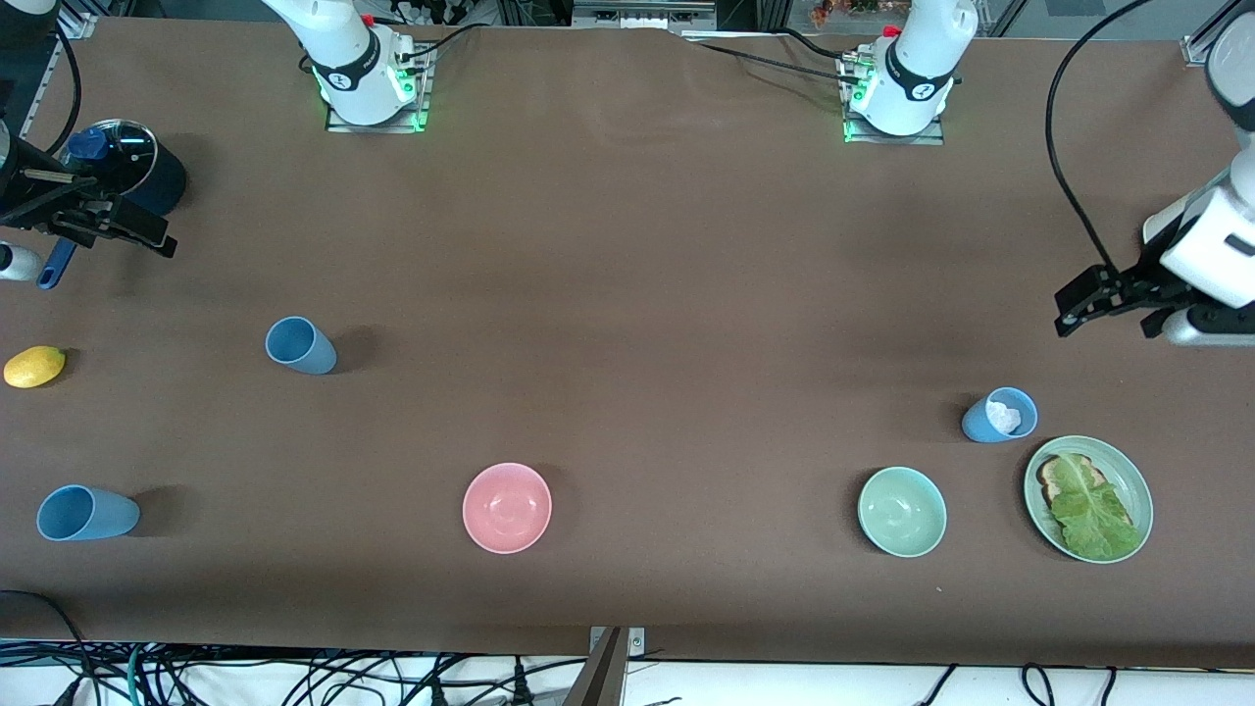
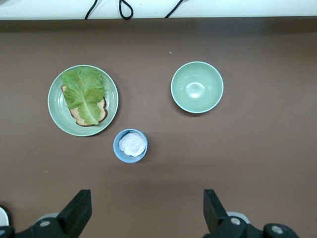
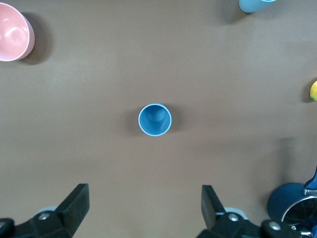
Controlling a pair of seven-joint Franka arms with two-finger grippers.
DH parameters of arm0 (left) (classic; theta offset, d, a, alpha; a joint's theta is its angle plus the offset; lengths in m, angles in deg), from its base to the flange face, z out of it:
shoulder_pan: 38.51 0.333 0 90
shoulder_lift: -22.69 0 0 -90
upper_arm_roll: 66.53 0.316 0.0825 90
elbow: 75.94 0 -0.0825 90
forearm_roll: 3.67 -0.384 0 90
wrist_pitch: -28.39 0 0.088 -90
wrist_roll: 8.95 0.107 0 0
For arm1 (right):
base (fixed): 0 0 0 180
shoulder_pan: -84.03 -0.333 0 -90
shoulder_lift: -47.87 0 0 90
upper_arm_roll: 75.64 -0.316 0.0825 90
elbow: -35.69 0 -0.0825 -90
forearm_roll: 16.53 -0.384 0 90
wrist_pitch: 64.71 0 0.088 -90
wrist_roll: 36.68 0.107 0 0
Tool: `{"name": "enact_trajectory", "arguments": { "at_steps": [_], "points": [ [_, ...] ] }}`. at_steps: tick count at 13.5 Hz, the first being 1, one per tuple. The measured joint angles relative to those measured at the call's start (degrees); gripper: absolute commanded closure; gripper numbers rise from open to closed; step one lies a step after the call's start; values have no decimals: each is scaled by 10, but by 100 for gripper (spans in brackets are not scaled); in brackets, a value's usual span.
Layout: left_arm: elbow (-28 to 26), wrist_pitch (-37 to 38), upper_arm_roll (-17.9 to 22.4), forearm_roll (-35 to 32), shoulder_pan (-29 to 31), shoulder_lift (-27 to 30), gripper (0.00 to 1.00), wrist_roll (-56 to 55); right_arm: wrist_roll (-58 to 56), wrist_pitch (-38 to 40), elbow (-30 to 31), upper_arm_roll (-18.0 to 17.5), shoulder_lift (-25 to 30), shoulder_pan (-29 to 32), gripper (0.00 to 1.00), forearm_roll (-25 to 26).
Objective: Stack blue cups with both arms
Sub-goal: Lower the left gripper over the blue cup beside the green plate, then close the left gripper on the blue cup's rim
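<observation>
Three blue cups are standing apart on the brown tabletop (image 1: 627,294). One blue cup (image 1: 300,345) is sitting upright in the left-middle of the front view, empty, and is showing at the centre of the right wrist view. A second blue cup (image 1: 86,513) is sitting at the lower left of the front view, nearer the front camera. The third blue cup (image 1: 999,415), with something white inside it, is sitting at the right of the front view, just beside a green plate (image 1: 1132,480) that is carrying bread and a lettuce leaf.

The right gripper (image 1: 103,230) is hanging at the upper left of the front view over a dark lidded saucepan (image 1: 127,167), its fingers spread wide and holding nothing. The left gripper (image 1: 1108,309) is hanging at the right edge, also wide and holding nothing.

A pink bowl (image 1: 507,507) and a green bowl (image 1: 902,511) are sitting low in the front view. A yellow lemon (image 1: 34,367) is lying at the left edge.
</observation>
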Motion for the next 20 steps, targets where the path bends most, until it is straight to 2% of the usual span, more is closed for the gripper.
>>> {"name": "enact_trajectory", "arguments": {
  "at_steps": [9,17,20],
  "points": [
    [-11,-123,1,0,42,-100,1,81,0,0,0,0,0,0,0,0],
    [-66,-263,1,0,60,-153,3,164,0,0,0,0,0,0,0,0],
    [-85,-290,1,19,78,-164,3,212,0,0,0,0,0,0,0,0]
  ]
}}
